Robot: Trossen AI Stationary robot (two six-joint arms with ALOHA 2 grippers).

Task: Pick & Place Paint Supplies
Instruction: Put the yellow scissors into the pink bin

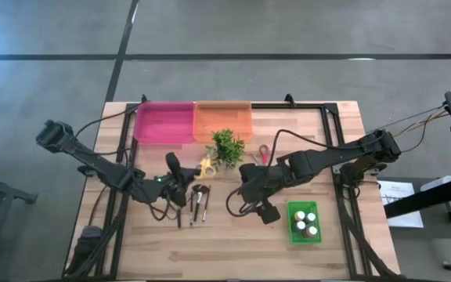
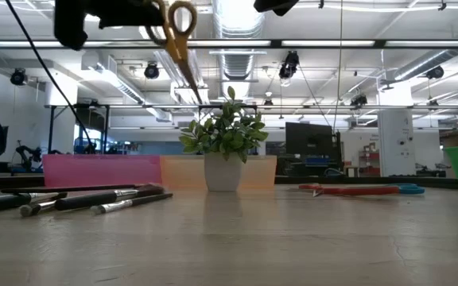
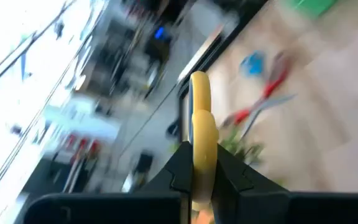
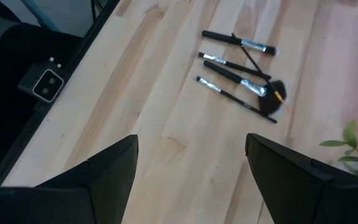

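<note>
Yellow-handled scissors [image 1: 206, 167] hang in the air just left of the small potted plant [image 1: 227, 146], with my left gripper [image 1: 188, 176] shut on them. Several dark-handled brushes [image 1: 196, 204], one with a fluffy brown head, lie flat on the wood below. My right gripper [image 4: 191, 168] hovers open over bare table right of the brushes, holding nothing. A green bin [image 1: 304, 222] near the front right holds small paint bottles. Red scissors [image 1: 262, 154] lie flat right of the plant. My left gripper pinches the scissors' yellow handle [image 3: 197, 177] between its two fingers, coming nearly level from the table's left. The handle is seen edge-on, and its loop [image 3: 199, 102] sticks out past the fingertips. The scissors are lifted clear, tilted, their long end [image 2: 193, 75] sloping down.
A pink tray [image 1: 165, 121] and an orange tray [image 1: 222, 121] stand side by side at the far edge behind the plant. Bare wood lies along the near edge and between the brushes and the green bin.
</note>
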